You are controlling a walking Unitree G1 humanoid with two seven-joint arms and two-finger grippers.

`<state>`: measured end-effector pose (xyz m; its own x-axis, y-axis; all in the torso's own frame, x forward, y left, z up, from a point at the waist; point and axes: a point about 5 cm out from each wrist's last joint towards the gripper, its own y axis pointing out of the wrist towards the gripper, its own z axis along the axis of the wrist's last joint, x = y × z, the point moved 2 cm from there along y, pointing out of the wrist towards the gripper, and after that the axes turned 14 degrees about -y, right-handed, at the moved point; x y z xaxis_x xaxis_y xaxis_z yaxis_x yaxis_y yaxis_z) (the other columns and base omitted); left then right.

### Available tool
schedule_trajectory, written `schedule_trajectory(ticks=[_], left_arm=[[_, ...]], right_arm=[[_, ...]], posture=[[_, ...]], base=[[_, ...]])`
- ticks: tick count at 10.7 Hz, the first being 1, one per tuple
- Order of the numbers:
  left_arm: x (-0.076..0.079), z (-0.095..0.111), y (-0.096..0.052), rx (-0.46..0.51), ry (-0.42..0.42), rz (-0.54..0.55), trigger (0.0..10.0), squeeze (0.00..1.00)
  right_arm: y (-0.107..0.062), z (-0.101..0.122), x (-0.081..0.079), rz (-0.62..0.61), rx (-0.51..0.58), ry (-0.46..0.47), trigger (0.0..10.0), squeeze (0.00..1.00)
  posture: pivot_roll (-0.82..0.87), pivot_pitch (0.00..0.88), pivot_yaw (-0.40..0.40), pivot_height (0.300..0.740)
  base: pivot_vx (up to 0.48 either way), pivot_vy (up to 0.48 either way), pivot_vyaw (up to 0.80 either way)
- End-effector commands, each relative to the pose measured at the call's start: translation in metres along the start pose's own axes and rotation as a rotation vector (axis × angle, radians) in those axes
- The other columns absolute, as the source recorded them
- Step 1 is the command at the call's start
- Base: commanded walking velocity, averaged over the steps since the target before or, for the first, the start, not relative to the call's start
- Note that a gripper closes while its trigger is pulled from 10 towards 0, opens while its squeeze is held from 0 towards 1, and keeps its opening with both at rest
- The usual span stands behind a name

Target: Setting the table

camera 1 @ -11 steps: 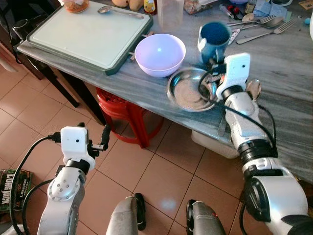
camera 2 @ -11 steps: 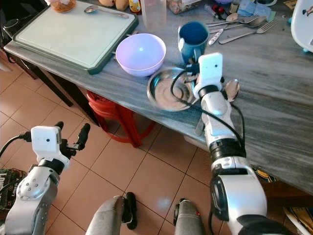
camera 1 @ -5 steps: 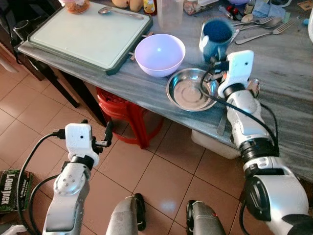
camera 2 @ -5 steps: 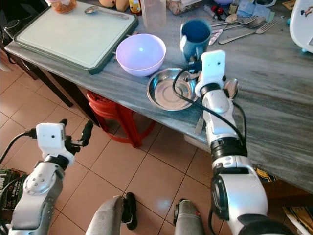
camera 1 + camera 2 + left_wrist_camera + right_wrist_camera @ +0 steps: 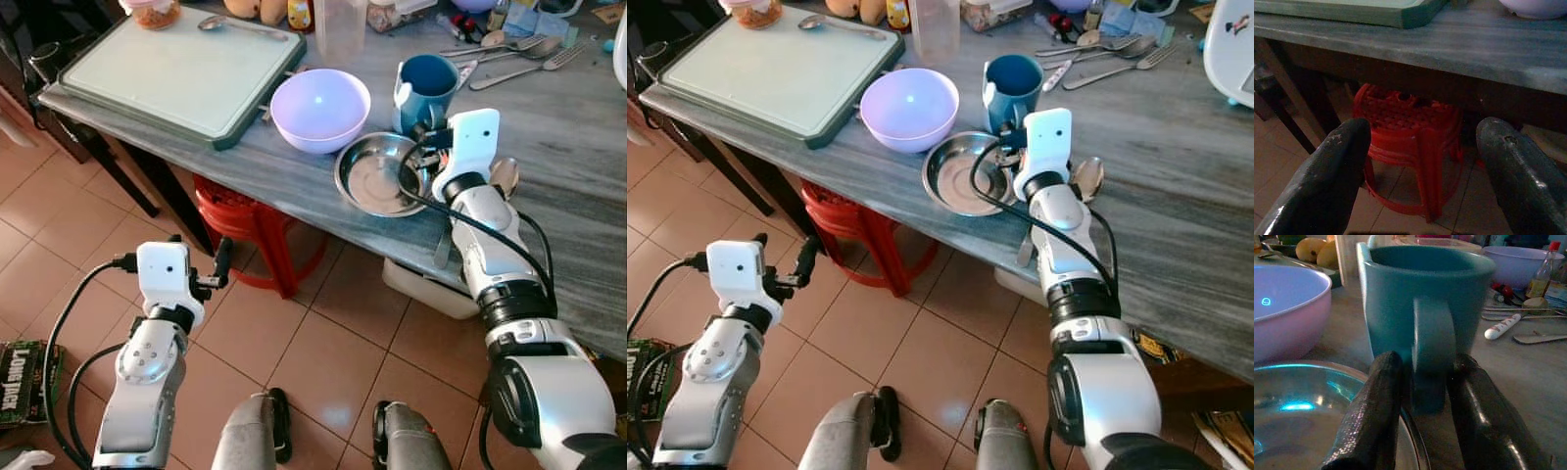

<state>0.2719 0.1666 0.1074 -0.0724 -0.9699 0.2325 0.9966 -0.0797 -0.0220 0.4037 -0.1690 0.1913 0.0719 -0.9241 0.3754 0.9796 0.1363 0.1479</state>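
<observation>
**Teal mug flanked at the handle, steel dish close below**

Teal ceramic is what stands between the right gripper's fingers: the mug is seen upright on the grey table, with its handle turned toward the right gripper. One black finger lies on each side of the handle, narrowly parted. Whether the handle is actually pinched cannot be told from the wrist view; a sliver of gap seems to remain on one side.

The steel dish is placed just beside the mug, under the gripper, and the lilac bowl sits next to both. Forks and spoons are scattered behind the mug, and a spoon lies beside the right forearm.

Several risks can be judged from this. If the fingers are closed off-centre on the thin handle, the mug could be twisted or tipped as it is lifted, since its weight hangs to one side of the grip. The dish rim could be caught by a fingertip and dragged or flipped. The dish is near the table edge, so a nudge might send it to the tiled floor.

The left gripper is held low, wide open and empty, facing a red stool under the table.
</observation>
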Motion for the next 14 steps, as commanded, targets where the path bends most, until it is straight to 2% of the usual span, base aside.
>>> schedule_trajectory(ticks=[1,6,8,10,11,13,14], left_arm=[[-0.006,-0.003,-0.002,-0.013,0.008,0.021,10.0,0.00],[-0.003,-0.007,0.006,-0.008,-0.003,0.021,10.0,0.00],[-0.003,-0.011,0.009,-0.009,-0.011,0.026,10.0,0.00],[0.000,-0.009,0.014,0.012,-0.025,0.026,10.0,0.00],[-0.002,-0.005,0.020,0.040,-0.033,0.068,10.0,0.00],[-0.003,-0.009,0.022,0.050,-0.046,0.113,10.0,0.00],[-0.002,-0.012,0.023,0.051,-0.057,0.128,10.0,0.00]], right_arm=[[-0.002,-0.001,0.000,0.006,-0.004,-0.006,10.0,1.00],[-0.009,0.005,0.010,-0.019,0.006,-0.020,10.0,1.00],[-0.024,0.009,0.008,-0.026,0.047,-0.013,10.0,1.00],[-0.043,0.019,0.013,-0.107,0.153,-0.017,10.0,1.00],[-0.058,0.021,0.016,-0.165,0.194,0.005,10.0,1.00],[-0.078,0.015,0.002,-0.165,0.181,0.021,10.0,1.00],[-0.091,0.007,-0.014,-0.146,0.156,0.034,10.0,1.00]], posture=[[0.06,0.178,0.081,0.740],[0.03,0.144,0.073,0.740],[0.00,0.120,0.069,0.740],[0.00,0.097,0.049,0.740],[-0.01,0.085,0.041,0.740],[-0.02,0.059,0.037,0.740],[-0.02,0.038,0.037,0.740]], base=[[0.000,0.000,0.00],[0.000,0.000,0.00],[0.000,0.000,0.00],[0.000,0.000,0.00],[0.000,0.000,0.00],[0.000,0.000,0.00],[0.000,0.000,0.00]])
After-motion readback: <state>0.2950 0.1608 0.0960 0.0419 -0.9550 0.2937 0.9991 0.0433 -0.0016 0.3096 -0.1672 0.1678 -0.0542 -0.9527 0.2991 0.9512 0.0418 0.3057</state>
